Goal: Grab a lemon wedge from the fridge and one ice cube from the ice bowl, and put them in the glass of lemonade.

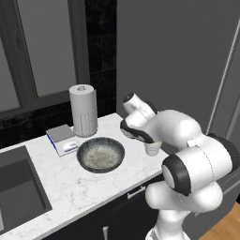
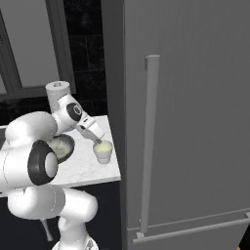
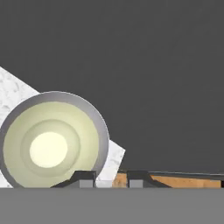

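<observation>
You're looking at flat, even rendered light with no glare and no clear source. The white surface [image 1: 70, 180] reads bright against a dim fridge [image 2: 195, 122] and dark wall. Shadows are faint, edges are slightly soft, and nothing warps near the borders.

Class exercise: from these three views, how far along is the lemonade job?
Done: nothing visible; the fridge is shut. In hand: the gripper, jaws apart and empty, hangs over the glass of lemonade. Left: lemon wedge from the fridge, ice cube from the ice bowl.
</observation>
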